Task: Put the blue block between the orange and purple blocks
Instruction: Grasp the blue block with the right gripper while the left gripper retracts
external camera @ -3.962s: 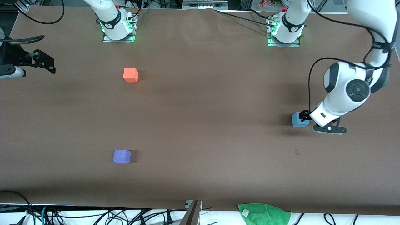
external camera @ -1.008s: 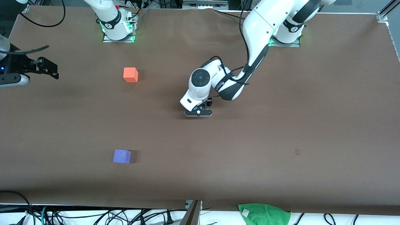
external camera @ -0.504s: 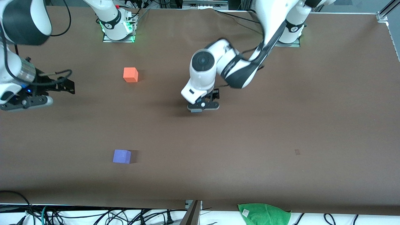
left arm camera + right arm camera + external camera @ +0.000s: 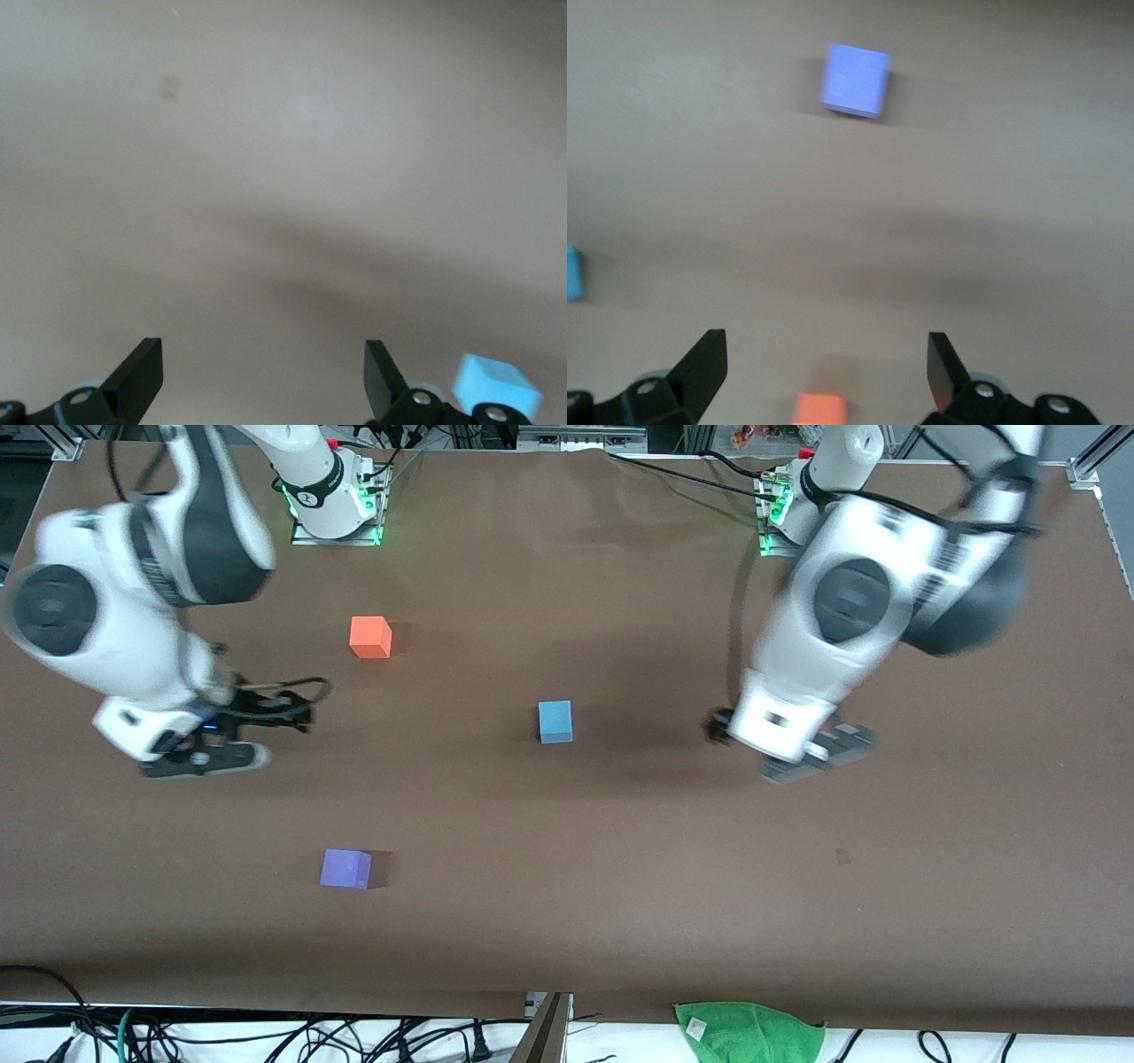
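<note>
Brown table (image 4: pixel 620 886) carries all three cubes; we see the blue block (image 4: pixel 555 721) resting free near the middle, well apart from the orange block (image 4: pixel 370 637) and the purple block (image 4: pixel 345 868), toward the left arm's end of the table from the line between them. Our left gripper (image 4: pixel 811 755) hangs spread and empty over bare table beside the blue block; our right gripper (image 4: pixel 232 737) hangs wide and empty over the gap between orange and purple. We judge the risk thus: a fast sideways reach could knock the blue block askew; a hurried descent could clip orange or purple.
</note>
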Controlling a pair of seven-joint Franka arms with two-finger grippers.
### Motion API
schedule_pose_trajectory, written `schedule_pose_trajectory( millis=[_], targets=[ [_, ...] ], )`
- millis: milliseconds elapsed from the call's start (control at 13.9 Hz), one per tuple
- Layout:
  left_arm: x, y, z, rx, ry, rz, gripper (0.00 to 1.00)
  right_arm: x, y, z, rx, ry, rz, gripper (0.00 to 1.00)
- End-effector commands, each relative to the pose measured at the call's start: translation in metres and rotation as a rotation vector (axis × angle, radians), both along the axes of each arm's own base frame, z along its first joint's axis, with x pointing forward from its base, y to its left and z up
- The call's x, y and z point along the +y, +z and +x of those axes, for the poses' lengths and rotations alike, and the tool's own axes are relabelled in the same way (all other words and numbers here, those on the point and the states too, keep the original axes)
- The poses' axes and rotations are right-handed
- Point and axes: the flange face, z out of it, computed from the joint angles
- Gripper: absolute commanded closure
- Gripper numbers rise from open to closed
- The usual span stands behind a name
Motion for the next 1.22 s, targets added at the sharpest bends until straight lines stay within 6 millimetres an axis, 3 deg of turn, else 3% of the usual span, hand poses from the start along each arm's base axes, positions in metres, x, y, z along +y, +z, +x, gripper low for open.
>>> schedule_pose_trajectory(
  millis=[0, 144, 216, 360, 432, 504, 576, 648, 792, 1008, 1153],
  targets=[
    [0.052, -0.012, 0.009, 0.05, -0.152, -0.012, 0.0, 0.071, -0.031, -0.001, -0.039, -0.097, 0.013, 0.0],
    [0.091, -0.011, 0.011, 0.106, -0.199, -0.021, 0.0, 0.133, -0.058, -0.01, -0.09, -0.171, 0.046, 0.0],
    [0.116, -0.008, 0.016, 0.105, -0.238, -0.044, 0.0, 0.158, -0.07, -0.015, -0.116, -0.214, 0.069, 0.0],
    [0.143, 0.001, 0.018, 0.098, -0.334, -0.065, 0.0, 0.202, -0.087, -0.023, -0.159, -0.249, 0.115, 0.0],
    [0.151, 0.013, 0.015, 0.081, -0.374, -0.071, 0.0, 0.219, -0.096, -0.026, -0.162, -0.254, 0.124, 0.0],
    [0.149, 0.038, 0.002, 0.056, -0.414, -0.072, 0.0, 0.235, -0.107, -0.03, -0.156, -0.255, 0.125, 0.0],
    [0.15, 0.05, -0.011, 0.046, -0.429, -0.086, 0.0, 0.258, -0.119, -0.04, -0.149, -0.243, 0.121, 0.0],
    [0.165, 0.076, -0.031, 0.016, -0.445, -0.097, 0.0, 0.28, -0.136, -0.052, -0.14, -0.258, 0.113, 0.0],
    [0.189, 0.103, -0.067, -0.057, -0.496, -0.139, 0.0, 0.301, -0.161, -0.06, -0.151, -0.295, 0.131, 0.0],
    [0.207, 0.105, -0.102, -0.139, -0.552, -0.129, 0.0, 0.314, -0.194, -0.07, -0.16, -0.244, 0.104, 0.0],
    [0.212, 0.106, -0.105, -0.107, -0.514, -0.136, 0.0, 0.319, -0.211, -0.078, -0.163, -0.205, 0.071, 0.0]
  ],
)
